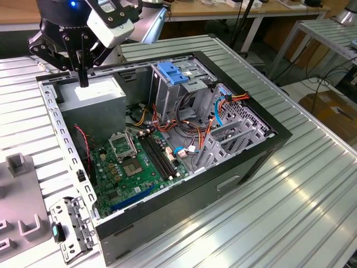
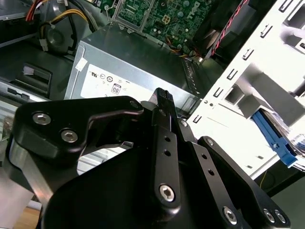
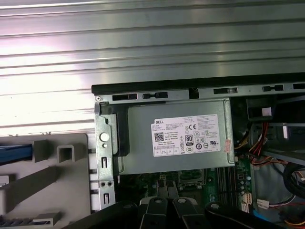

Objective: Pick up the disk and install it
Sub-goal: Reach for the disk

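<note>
Exterior view, upper left: fingers (image 1: pixel 83 75) pressed together, empty, over the power supply (image 1: pixel 93 95); dropping lower could clip it.

A ribbed metal table (image 1: pixel 301 195) gleams under bright light; behind it stand a wood-topped workbench (image 1: pixel 212 10), dangling cables (image 1: pixel 244 27) and a cardboard box (image 1: pixel 333 110) on the pale floor (image 1: pixel 293 89).

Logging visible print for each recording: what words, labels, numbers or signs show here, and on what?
White label on the power supply: a logo, certification marks, a barcode and fine print, too small to quote reliably.
Motherboard: printed markings, too small to read.
Nothing else legible.
</note>
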### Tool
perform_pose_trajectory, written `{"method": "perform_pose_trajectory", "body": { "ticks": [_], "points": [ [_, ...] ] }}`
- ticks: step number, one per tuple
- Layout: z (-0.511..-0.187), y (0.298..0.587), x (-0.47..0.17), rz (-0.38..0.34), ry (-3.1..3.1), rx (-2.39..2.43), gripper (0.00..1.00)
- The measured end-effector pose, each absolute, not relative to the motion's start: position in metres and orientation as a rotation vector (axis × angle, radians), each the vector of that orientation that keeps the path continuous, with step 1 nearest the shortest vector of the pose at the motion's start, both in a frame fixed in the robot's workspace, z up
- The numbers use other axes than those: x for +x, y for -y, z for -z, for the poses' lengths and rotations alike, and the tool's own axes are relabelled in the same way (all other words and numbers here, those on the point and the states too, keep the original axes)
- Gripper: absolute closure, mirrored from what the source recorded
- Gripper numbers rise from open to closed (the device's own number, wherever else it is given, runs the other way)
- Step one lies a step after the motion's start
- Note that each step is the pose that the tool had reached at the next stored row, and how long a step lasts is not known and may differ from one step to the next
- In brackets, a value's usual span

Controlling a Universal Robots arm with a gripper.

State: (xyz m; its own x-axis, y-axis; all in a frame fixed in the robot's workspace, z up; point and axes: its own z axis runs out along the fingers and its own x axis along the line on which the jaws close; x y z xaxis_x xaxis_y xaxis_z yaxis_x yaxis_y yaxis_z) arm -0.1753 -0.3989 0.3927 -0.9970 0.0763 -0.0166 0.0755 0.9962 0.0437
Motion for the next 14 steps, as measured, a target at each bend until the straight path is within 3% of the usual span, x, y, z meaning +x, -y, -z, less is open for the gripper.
{"method": "perform_pose_trajectory", "body": {
  "ticks": [14],
  "points": [
    [-0.3926,0.3989,-0.1826,-0.067,-3.122,0.119,0.89]
  ]
}}
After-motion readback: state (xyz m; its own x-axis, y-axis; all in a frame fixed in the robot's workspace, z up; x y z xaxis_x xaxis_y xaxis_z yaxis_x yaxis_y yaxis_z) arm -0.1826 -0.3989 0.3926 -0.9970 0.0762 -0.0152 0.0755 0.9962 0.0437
